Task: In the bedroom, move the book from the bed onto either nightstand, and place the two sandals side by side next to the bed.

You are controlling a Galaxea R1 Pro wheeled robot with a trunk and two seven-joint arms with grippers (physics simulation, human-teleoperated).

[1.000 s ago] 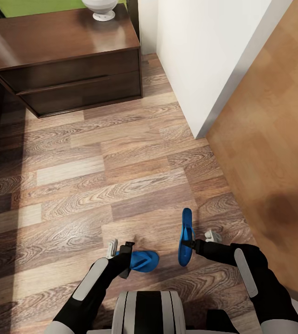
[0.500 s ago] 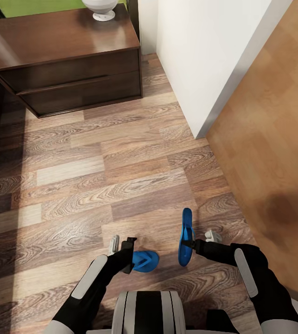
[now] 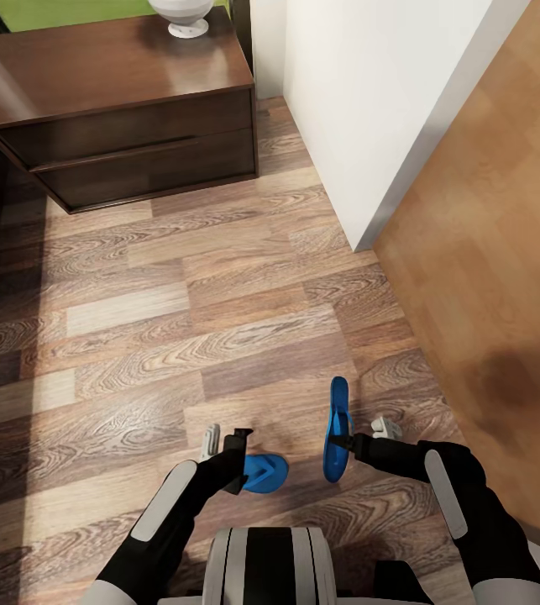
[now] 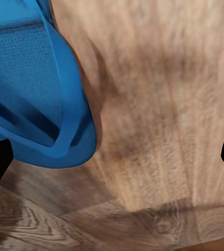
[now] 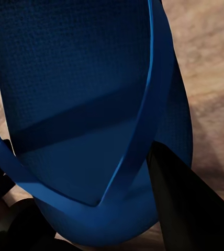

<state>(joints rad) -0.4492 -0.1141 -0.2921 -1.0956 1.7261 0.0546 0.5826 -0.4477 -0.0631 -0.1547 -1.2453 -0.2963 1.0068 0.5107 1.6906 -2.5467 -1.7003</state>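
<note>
From the head view, the robot stands over a wood plank floor (image 3: pixel 177 336) with a dark nightstand (image 3: pixel 127 109) ahead, well apart from both arms; a white object (image 3: pixel 181 15) sits at the far edge of its surface. The left claw (image 3: pixel 226 445) hangs low with its fingers spread apart, and one blue sandal (image 3: pixel 265 472) lies flat on the floor just beside it, not held. The right claw (image 3: pixel 358 441) grips the other sandal (image 3: pixel 335 428), which stands on edge, heel toward the nightstand. The two sandals are near each other but not matched in pose.

In the left wrist view, the dark fingertips sit at the two far edges of the frame, wide apart, with bare floor between them and the released sandal (image 4: pixel 36 83) off to one side.

In the right wrist view, the second sandal (image 5: pixel 86 104) sits very close, a dark finger (image 5: pixel 190 204) pressed against its sole, so the claw is clamped on it.

Judged from this, one sandal seems set down and the other awaits placing alongside. Neither book nor bed is visible, so nearness to the bed and the book step cannot be confirmed.
</note>
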